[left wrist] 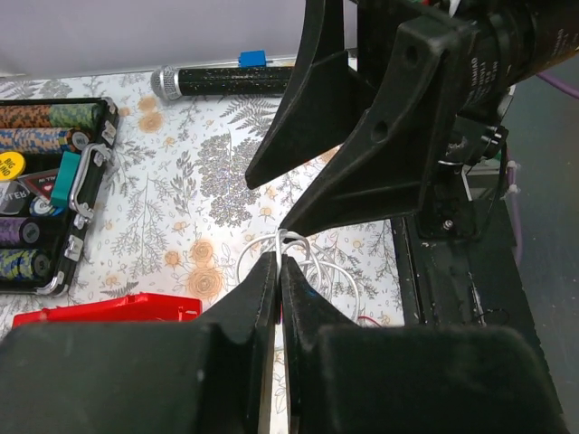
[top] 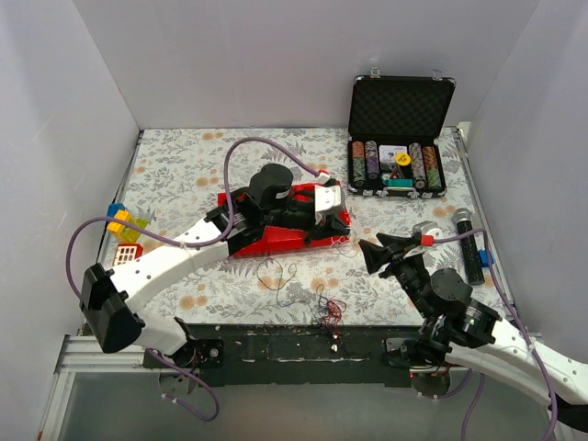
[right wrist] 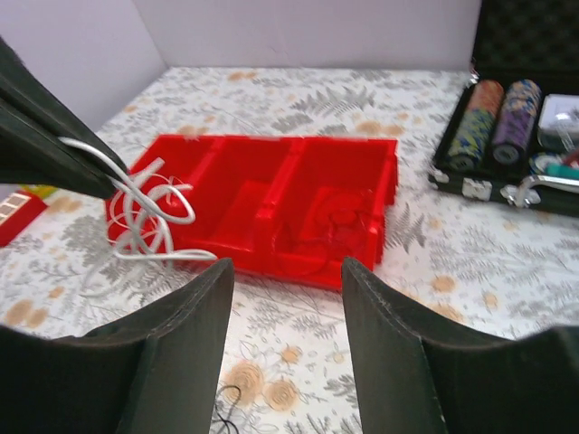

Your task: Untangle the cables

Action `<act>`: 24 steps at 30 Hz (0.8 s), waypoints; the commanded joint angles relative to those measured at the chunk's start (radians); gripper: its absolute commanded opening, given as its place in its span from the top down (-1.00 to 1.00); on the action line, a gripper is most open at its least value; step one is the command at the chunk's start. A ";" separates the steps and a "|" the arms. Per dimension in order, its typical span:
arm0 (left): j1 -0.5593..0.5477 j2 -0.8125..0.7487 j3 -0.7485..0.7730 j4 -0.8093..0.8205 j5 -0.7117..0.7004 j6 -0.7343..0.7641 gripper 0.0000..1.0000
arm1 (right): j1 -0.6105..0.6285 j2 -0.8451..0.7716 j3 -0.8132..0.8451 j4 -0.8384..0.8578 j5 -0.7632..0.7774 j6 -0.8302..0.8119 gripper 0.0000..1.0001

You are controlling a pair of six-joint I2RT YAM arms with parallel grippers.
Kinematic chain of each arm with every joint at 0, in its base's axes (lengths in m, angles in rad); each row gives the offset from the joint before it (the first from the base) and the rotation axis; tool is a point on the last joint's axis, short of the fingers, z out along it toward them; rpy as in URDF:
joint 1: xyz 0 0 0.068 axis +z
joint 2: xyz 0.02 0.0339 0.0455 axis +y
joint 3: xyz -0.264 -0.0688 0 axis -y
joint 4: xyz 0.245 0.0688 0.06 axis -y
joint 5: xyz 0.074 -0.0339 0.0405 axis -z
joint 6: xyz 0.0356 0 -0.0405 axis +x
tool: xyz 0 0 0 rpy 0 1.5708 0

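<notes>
My left gripper (left wrist: 279, 267) is pinched shut on the white cable (right wrist: 145, 203), holding its loops up beside the red tray (right wrist: 335, 172), I judge so that my right gripper (right wrist: 285, 280), partly open and empty, facing them, can seize a loose strand from the tangle.

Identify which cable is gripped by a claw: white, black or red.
The white cable: the left claw is shut on it by the red tray. The black cable and red cable lie loose on the table.
</notes>
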 commanded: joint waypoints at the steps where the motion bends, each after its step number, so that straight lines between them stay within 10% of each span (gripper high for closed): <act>1: 0.000 -0.048 -0.010 -0.065 -0.080 -0.011 1.00 | -0.003 0.064 0.100 0.134 -0.095 -0.074 -0.19; 8: 0.168 -0.238 -0.118 0.000 -0.410 -0.137 1.00 | -0.004 0.080 0.115 0.096 -0.085 -0.056 -0.18; 13: 0.466 -0.275 -0.195 -0.032 -0.362 -0.214 1.00 | -0.004 0.077 0.109 0.082 -0.068 -0.058 -0.18; 24: 0.586 -0.262 -0.436 0.121 -0.430 -0.134 1.00 | -0.003 0.100 0.108 0.073 -0.062 -0.039 -0.18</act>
